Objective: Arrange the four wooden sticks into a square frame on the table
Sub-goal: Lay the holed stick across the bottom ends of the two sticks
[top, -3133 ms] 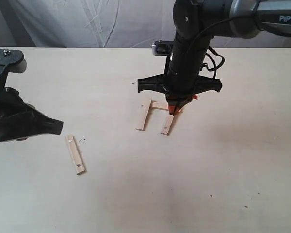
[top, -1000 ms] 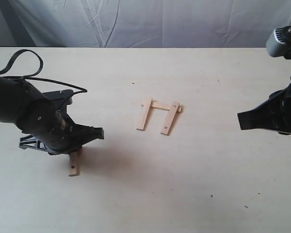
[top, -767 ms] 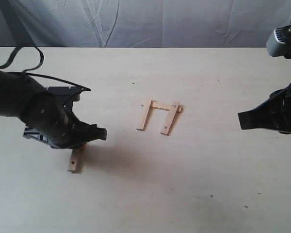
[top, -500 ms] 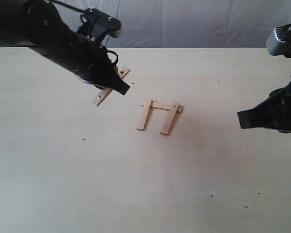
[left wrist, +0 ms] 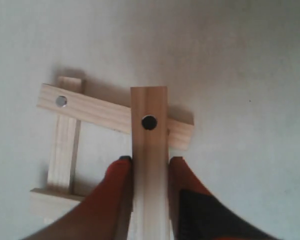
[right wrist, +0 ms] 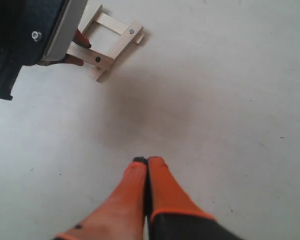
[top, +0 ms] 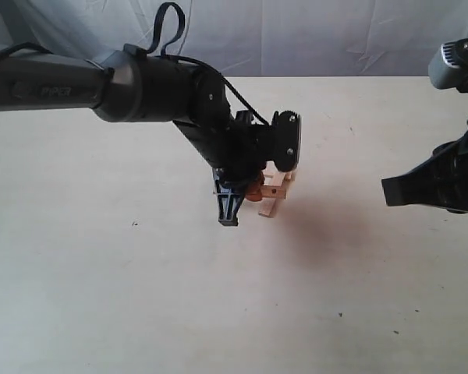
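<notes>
While the left gripper pinches a stick between its orange fingers, that stick crosses one end of the three-stick U in the middle of the table. The right gripper, jaws pressed together and empty, hangs well right.

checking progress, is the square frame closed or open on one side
Closed in outline: the fourth stick spans the gap, gripped by the left end effector.
</notes>
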{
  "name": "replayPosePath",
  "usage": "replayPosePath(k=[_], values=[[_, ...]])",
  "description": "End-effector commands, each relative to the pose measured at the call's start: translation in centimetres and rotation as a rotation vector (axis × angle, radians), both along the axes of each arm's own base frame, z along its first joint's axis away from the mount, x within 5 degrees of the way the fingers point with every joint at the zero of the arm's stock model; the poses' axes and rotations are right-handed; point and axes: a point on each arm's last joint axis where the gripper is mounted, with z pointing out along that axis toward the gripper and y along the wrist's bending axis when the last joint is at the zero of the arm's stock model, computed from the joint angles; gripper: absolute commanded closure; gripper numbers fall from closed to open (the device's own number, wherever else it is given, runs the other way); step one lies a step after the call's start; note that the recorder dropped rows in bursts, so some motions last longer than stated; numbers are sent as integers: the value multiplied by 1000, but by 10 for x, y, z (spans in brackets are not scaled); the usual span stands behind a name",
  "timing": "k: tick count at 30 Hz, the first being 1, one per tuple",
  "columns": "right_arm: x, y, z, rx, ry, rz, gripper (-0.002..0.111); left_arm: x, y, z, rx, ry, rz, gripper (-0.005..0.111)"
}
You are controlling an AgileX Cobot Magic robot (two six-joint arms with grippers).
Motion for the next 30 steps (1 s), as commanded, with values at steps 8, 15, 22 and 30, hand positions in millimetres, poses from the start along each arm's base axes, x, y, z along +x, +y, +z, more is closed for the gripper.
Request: replayPosePath(k=[8,15,22,30], values=[[1,0,0,10,-18,1,108,3,-5,-35,46,6,-99,107],[1,0,1,17,-29,2,108,4,-6,-35,41,-7,-94,107],[2,1,1,27,-33,3,108,5,-6,-9,7,-76,-85,66],[2,1,1,23,-36,4,108,3,-6,8,-16,-94,-64,54]])
